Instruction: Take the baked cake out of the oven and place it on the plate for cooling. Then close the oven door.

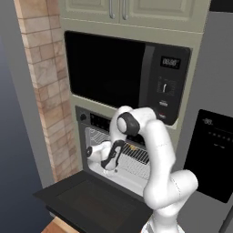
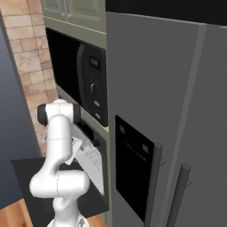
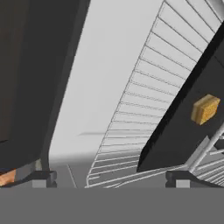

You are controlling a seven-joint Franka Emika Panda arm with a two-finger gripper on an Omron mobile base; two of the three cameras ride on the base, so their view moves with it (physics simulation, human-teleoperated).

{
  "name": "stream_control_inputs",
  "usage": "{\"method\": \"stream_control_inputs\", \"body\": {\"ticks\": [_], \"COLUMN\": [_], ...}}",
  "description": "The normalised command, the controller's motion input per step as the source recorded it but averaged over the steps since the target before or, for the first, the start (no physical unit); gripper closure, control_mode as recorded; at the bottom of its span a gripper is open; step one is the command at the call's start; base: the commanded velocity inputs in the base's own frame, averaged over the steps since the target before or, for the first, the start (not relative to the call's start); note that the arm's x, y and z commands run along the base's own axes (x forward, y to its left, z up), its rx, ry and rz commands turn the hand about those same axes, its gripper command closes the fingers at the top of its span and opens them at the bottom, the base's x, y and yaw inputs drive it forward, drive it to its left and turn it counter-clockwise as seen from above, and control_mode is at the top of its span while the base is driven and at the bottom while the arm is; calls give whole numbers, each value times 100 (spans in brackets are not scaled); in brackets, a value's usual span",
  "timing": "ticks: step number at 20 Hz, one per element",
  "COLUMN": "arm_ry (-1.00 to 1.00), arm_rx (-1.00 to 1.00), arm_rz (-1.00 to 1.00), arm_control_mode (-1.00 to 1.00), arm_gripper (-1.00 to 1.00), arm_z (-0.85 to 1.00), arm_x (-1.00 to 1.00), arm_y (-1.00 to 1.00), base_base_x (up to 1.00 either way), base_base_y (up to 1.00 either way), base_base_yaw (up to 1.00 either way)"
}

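One step is in hand, we judge: reaching into the oven (image 1: 119, 157) for the baked cake (image 3: 204, 109). Its oven door (image 1: 91, 200) lies dropped open and flat below the cavity. Inside, wire racks (image 3: 148, 92) cross the grey interior, and a dark tray (image 3: 183, 118) on them carries the cake, a small tan block. Our tool (image 3: 109, 177) hangs at the oven mouth, fingers wide apart, holding nothing. Next, we think, it must swing toward the cake and straddle it before closing.
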Motion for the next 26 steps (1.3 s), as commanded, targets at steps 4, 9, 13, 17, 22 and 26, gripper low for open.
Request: {"method": "stream_control_inputs", "body": {"ticks": [4,9,13,17,22,26], "arm_ry": [29,43,30,29,30,37], "arm_rx": [-20,-11,-6,-2,0,2], "arm_rz": [37,30,28,27,28,33], "arm_control_mode": [-100,-100,-100,-100,-100,-100], "arm_gripper": [-100,-100,-100,-100,-100,-100], "arm_z": [-56,-58,-78,-90,-100,-100], "arm_x": [50,62,49,25,-3,-95], "arm_y": [-35,-22,-20,-10,0,42], "base_base_x": [0,0,0,0,0,0], "base_base_y": [0,0,0,0,0,0], "base_base_yaw": [0,0,0,0,0,0]}}
